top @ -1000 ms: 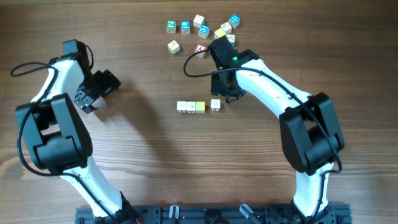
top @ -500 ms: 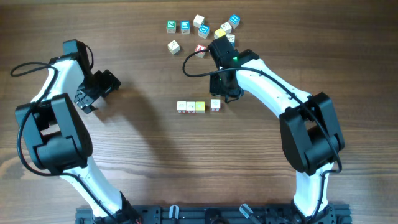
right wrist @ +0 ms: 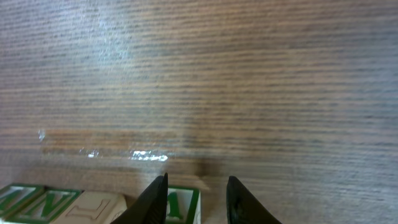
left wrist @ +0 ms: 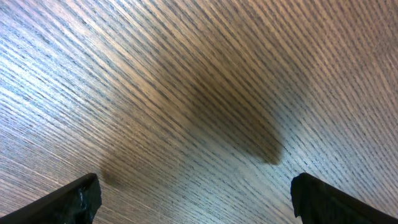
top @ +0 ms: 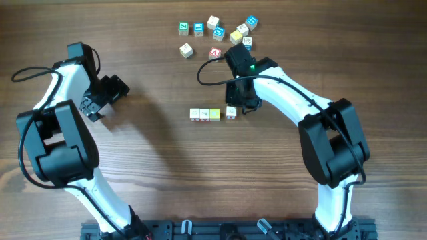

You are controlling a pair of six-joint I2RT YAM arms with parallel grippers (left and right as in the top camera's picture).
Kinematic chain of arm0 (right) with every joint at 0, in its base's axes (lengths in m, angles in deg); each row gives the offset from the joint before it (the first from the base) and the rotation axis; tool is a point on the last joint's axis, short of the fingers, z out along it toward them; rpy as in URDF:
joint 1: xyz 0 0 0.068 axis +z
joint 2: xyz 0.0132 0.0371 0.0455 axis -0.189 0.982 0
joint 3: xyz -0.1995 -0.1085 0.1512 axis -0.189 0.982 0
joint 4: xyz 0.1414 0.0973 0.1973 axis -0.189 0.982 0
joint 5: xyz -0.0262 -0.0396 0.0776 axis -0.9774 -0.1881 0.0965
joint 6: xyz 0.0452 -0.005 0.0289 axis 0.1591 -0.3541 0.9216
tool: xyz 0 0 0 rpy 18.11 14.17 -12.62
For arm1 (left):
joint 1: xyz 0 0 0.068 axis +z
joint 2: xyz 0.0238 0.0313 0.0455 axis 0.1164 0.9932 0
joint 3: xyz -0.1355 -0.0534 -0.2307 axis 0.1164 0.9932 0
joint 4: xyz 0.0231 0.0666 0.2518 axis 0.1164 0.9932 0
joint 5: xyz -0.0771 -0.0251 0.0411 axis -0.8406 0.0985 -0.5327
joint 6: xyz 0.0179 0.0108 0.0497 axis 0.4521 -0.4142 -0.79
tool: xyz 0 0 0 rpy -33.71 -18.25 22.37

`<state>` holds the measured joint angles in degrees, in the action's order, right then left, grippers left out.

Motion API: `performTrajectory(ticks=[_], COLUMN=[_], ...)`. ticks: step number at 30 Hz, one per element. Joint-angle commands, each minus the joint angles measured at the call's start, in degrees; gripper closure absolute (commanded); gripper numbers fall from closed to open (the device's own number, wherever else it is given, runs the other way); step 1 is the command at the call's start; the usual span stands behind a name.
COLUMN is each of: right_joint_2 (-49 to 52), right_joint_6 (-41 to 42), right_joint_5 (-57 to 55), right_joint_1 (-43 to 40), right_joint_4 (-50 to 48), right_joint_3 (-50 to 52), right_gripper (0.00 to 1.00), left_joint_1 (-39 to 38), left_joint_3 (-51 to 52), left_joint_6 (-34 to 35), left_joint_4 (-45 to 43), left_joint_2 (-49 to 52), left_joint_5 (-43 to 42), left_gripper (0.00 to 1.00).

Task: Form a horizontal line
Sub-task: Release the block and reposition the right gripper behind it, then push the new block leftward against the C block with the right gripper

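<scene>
Wooden horizontal line (top: 213, 114) ends by the right end effector (right wrist: 196, 182), narrowly parted; left end effector (left wrist: 194, 183) spread wide.

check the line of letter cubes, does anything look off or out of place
One thing: the rightmost cube sits apart from the three touching cubes, leaving a visible gap, so the row isn't continuous. The right gripper is right by that cube, fingers apart. Nothing looks spilled or damaged.
</scene>
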<state>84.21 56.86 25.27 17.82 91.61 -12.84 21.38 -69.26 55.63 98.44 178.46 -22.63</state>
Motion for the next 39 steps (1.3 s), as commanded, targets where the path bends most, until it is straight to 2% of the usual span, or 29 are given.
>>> performTrajectory(ticks=[1, 14, 28, 39], right_joint_2=[-0.42, -0.44, -0.42, -0.42], right_joint_6=[0.87, 2.51, 4.28, 5.40], right_joint_5=[3.10, 3.65, -1.31, -1.97], right_joint_1=[0.35, 0.35, -0.61, -2.54], right_joint_4=[0.96, 2.27, -1.66, 5.62], right_joint_3=[0.44, 0.44, 0.44, 0.48], right_gripper=[0.68, 0.69, 0.68, 0.69], left_joint_1=[0.20, 0.20, 0.20, 0.20], left_joint_3=[0.15, 0.15, 0.15, 0.15], left_joint_6=[-0.26, -0.26, -0.26, -0.24], left_joint_4=[-0.02, -0.02, -0.02, -0.02], left_joint_2=[0.63, 0.63, 0.63, 0.63], left_joint_5=[-0.46, -0.46, -0.46, -0.46], left_gripper=[0.00, 0.00, 0.00, 0.00])
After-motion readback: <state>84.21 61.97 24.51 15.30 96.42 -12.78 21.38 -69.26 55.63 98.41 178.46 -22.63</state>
